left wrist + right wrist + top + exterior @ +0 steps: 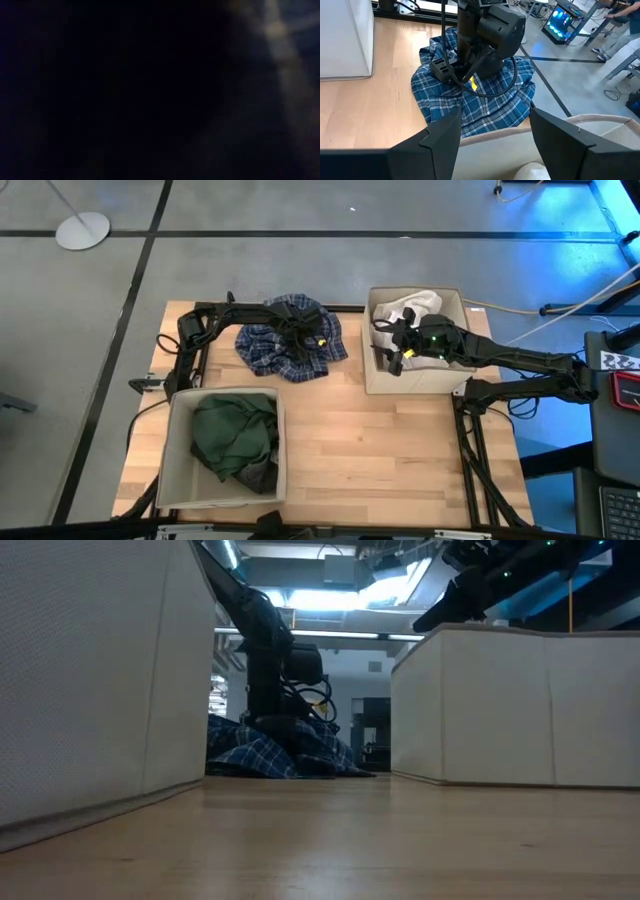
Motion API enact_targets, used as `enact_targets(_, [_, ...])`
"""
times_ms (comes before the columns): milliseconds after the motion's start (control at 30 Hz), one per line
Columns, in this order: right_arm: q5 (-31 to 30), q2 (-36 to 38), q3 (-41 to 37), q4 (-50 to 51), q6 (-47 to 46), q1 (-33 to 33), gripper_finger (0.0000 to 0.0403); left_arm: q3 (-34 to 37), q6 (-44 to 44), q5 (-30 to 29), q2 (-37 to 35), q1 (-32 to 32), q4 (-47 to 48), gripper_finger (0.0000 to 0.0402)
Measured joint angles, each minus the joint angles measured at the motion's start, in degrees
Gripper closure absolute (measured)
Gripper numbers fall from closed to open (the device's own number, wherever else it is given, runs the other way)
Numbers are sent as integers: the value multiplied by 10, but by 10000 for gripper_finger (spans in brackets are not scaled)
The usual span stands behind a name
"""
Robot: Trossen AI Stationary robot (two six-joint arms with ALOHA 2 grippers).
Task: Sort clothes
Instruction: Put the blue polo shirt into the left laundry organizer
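high view is evenly lit, blue glow spilling in at the top right corner. low view is dim, bright ceiling lights [330,598] glaring behind. left wrist view is almost black and blurred. right wrist view is bright and clear.

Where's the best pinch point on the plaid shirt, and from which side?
Probably from straight above, on a raised fold near the middle of the plaid shirt. It lies crumpled in a heap flat on the table, so its edges offer little to get under. The left gripper is already down on that middle; its fingers are nearly closed.
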State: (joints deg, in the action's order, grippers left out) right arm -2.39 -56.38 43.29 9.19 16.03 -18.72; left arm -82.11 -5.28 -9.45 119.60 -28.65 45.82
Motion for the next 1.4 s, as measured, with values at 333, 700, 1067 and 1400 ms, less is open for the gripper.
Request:
enact_targets(333, [-1,0,0,14,-7,0,165,-15,1,-10,-47,42,12,383])
enact_targets(700, [-1,0,0,16,-8,0,165,-49,12,-52,-241,106,12,381])
enact_targets(1067, [-2,0,0,14,-7,0,165,-49,-1,-127,-425,121,-55,380])
enact_targets(1400, [-2,0,0,14,-7,0,165,-50,-14,-132,-489,122,-78,382])
